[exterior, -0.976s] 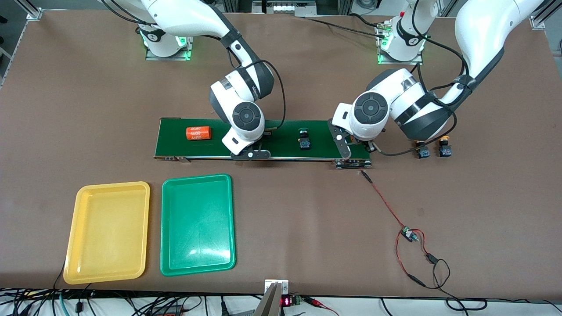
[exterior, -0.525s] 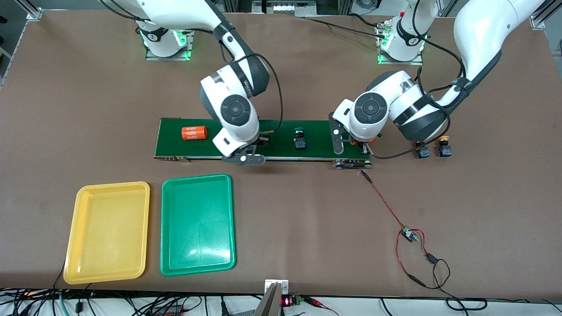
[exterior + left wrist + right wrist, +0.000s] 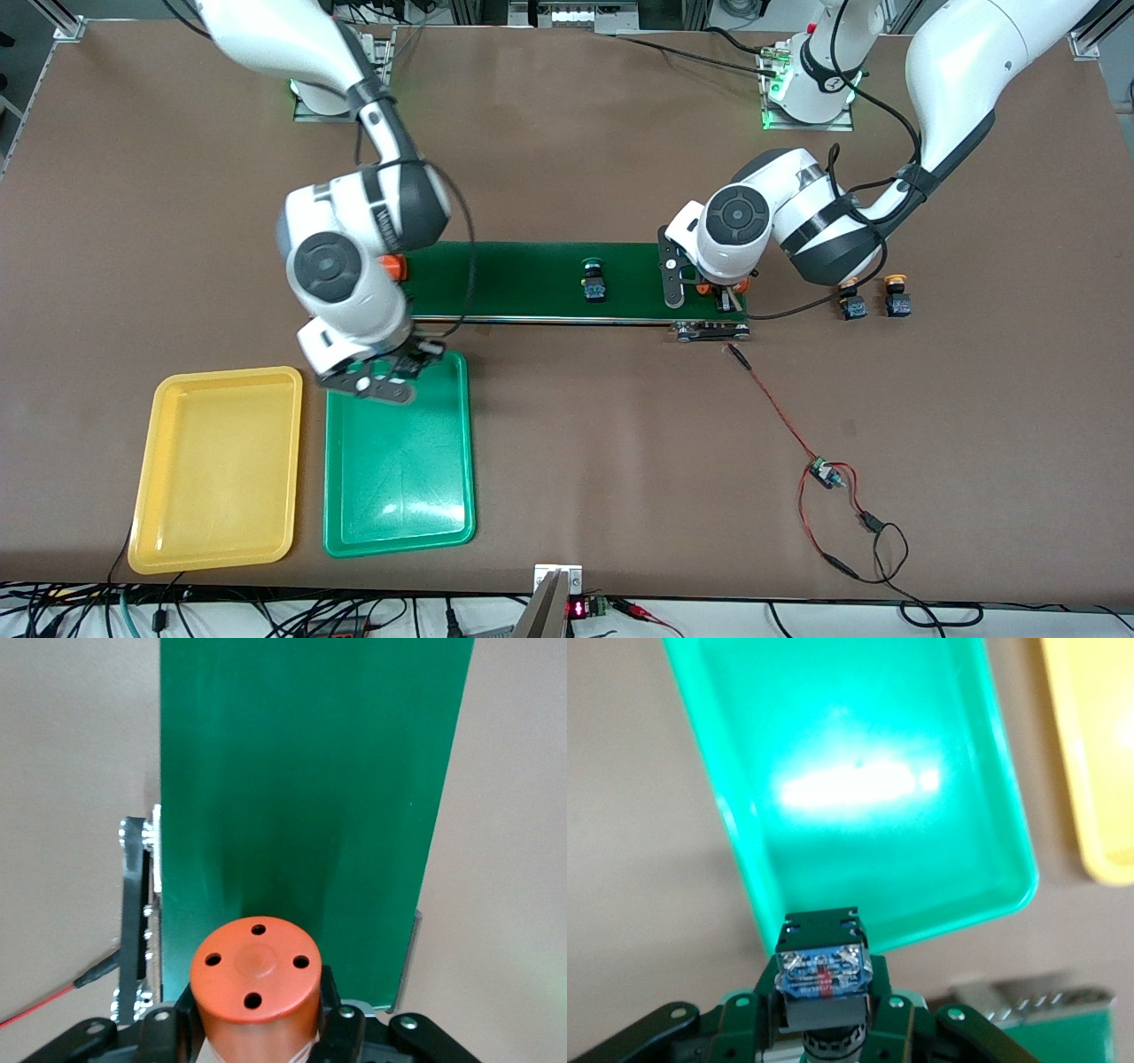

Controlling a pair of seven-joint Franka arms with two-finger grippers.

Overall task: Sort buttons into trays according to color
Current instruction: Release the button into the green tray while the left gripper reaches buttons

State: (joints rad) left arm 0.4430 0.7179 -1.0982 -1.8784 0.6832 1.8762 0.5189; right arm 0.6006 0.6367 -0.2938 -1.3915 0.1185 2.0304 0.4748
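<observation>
My right gripper (image 3: pixel 383 379) hangs over the green tray's (image 3: pixel 399 470) edge nearest the conveyor, shut on a button (image 3: pixel 822 973). Its black-and-blue body shows in the right wrist view, and its cap is hidden. The yellow tray (image 3: pixel 217 470) lies beside the green one. A green-capped button (image 3: pixel 594 282) stands on the conveyor belt (image 3: pixel 532 279). Two more buttons (image 3: pixel 852 306) (image 3: pixel 898 299) stand on the table toward the left arm's end, one with a yellow cap. My left gripper (image 3: pixel 713 297) is over the belt's end, shut on an orange cylinder (image 3: pixel 257 979).
Another orange cylinder (image 3: pixel 395 266) lies on the belt, mostly hidden by the right arm. A red wire (image 3: pixel 780 416) runs from the conveyor's end to a small board (image 3: pixel 826 474) on the table, nearer to the front camera.
My right arm has lifted off the belt and swung to the green tray with the button. The green-capped button and the loose cylinder have drifted along the belt toward the right arm's end.
</observation>
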